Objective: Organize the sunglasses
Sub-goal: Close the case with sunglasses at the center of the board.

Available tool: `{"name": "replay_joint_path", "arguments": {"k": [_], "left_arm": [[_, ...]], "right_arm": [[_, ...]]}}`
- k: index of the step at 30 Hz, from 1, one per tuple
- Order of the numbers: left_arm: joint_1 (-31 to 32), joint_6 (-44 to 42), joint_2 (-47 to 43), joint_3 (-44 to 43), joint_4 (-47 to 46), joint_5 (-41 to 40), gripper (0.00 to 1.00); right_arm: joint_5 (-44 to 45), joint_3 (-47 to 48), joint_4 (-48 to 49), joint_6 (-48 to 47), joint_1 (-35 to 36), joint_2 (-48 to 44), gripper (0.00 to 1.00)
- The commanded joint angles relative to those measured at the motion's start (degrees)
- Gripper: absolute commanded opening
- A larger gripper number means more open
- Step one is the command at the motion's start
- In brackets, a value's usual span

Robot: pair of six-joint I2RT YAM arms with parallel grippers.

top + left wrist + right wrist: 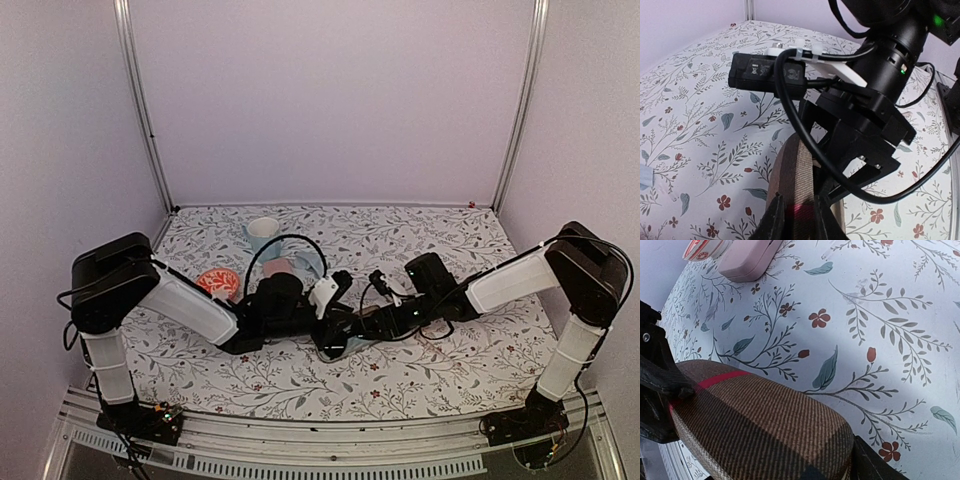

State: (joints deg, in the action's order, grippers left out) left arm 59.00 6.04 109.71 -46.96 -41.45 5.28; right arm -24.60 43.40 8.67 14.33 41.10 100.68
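Observation:
Neither pair of sunglasses shows in any view. A brown case with a red band point(795, 175) is held between both grippers just above the table's middle. My left gripper point(799, 212) is shut on its near end, with a finger on each side of it. My right gripper point(374, 320) is part open at the other end. Its black body point(865, 125) fills the left wrist view. In the right wrist view the case point(765, 430) fills the foreground, one of my fingers point(880, 467) lies against it, and the left gripper's fingers point(660, 385) clamp its far end.
A pink case point(747, 257) lies on the flowered table point(880, 315) beyond the brown one; it also shows in the top view point(280, 268). A red-and-white dish point(218, 282) and a light blue cup point(263, 230) stand at the back left. A black cable point(285, 245) loops over the left arm.

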Motion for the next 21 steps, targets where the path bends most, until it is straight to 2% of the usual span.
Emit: {"name": "replay_joint_path", "arguments": {"k": [1,11,16,21], "left_arm": [[5.0,2.1,2.4,3.4,9.6,0.8,0.18],[8.4,1.3,4.7,2.0,14.1,-3.5,0.17],[10.4,0.8,5.3,1.2,16.2,-5.4,0.17],[12.0,0.2,5.8,1.0,18.1,-7.4,0.16]], "right_arm": [[-3.5,-2.2,-4.1,0.7,-0.3,0.6,0.62],[-6.3,-2.7,-5.8,-1.1,-1.5,-0.1,0.68],[-6.8,-2.5,-7.9,-2.9,-1.9,-0.8,0.68],[-7.5,-2.4,-10.2,-4.6,-2.3,-1.7,0.75]]}}
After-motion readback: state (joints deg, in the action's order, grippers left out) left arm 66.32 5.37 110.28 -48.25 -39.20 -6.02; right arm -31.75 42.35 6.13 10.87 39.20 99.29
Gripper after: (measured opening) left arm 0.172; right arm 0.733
